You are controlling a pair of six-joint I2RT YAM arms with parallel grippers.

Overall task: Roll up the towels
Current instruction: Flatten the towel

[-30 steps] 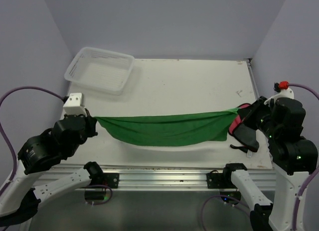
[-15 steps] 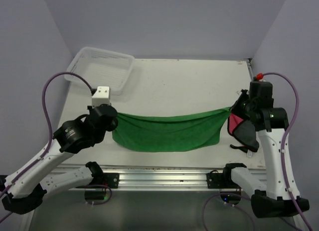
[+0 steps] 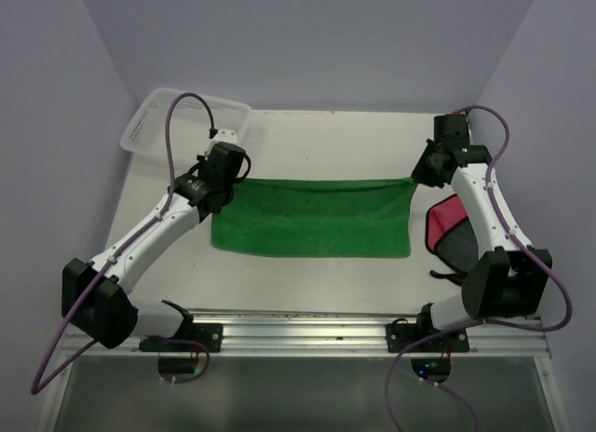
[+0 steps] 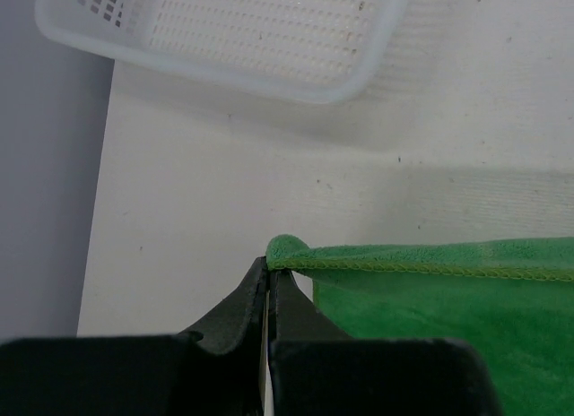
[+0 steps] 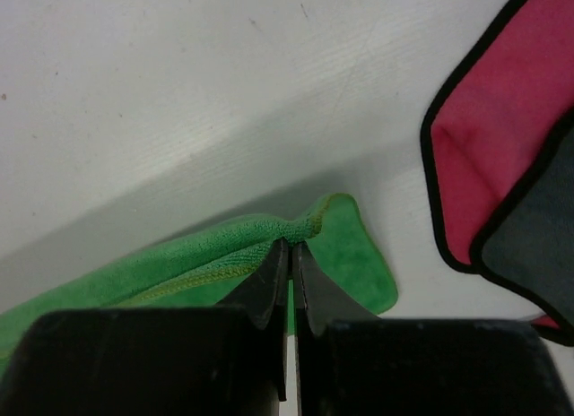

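Observation:
The green towel (image 3: 312, 220) hangs spread out over the middle of the white table, its far edge pulled straight. My left gripper (image 3: 222, 182) is shut on its far left corner (image 4: 285, 251). My right gripper (image 3: 416, 176) pinches the far right corner (image 5: 309, 226). Both corners are held well above the table. The red towel (image 3: 445, 229) with its dark grey underside (image 5: 538, 246) lies crumpled by the right edge, just right of the green one.
A white mesh basket (image 3: 154, 122) stands at the far left corner, just beyond my left gripper, and its near rim (image 4: 269, 75) shows in the left wrist view. Lilac walls close in the table on the left, back and right.
Both arms have reached away from the near edge, carrying the green towel's corners. The towel went from a sagging band held up near the front to a spread sheet mid-table, its far edge still held up.

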